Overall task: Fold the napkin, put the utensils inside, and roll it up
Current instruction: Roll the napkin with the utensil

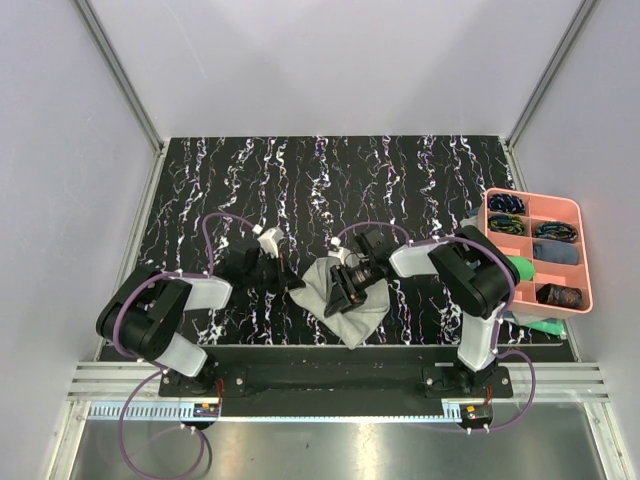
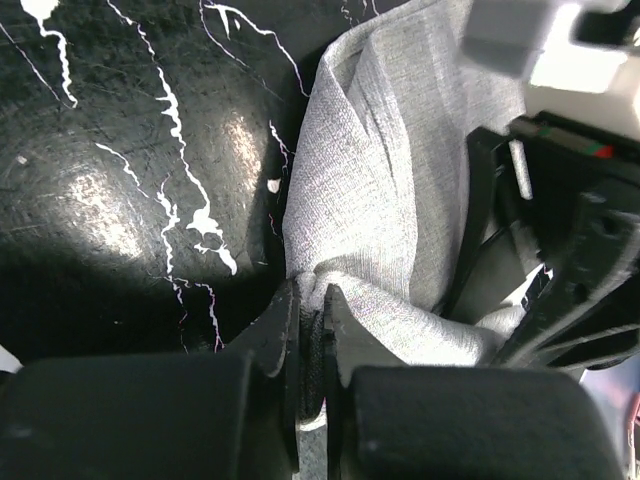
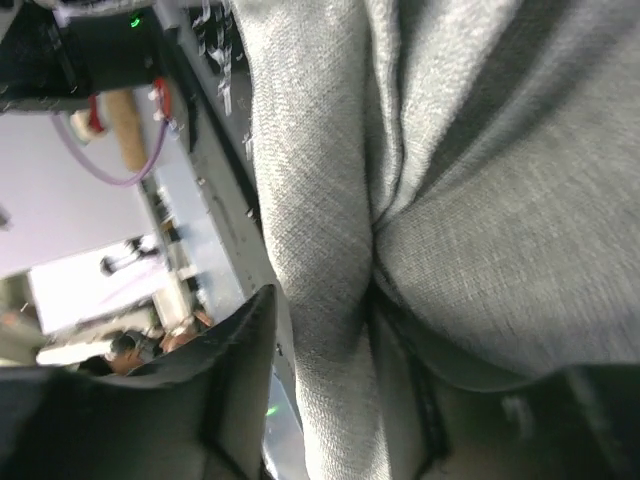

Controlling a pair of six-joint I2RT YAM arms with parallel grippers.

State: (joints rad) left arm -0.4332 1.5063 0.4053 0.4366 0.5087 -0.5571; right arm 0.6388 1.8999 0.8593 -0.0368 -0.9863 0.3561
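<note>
Left gripper: jaws closed narrow, pinching a bunched edge of the napkin between the black fingers.

Right gripper: jaws stand apart, a hanging fold of napkin between them. A sliver of background shows beside one finger, so the fold is not clearly clamped.

Top view: both grippers meet over the napkin, left gripper at its left edge and right gripper on top of it. The cloth is crumpled into a rough wedge near the near edge of the table, about midway between the arms.

Obstruction: the right gripper's black and white body crowds the right side of the left wrist view, pressed against the cloth.

Materials: napkin is thin, light grey woven fabric with soft creases. Table is glossy black with white veining.

Surroundings: a pink tray with compartments at the right edge, with a green cloth and a teal cloth just beside it.
</note>
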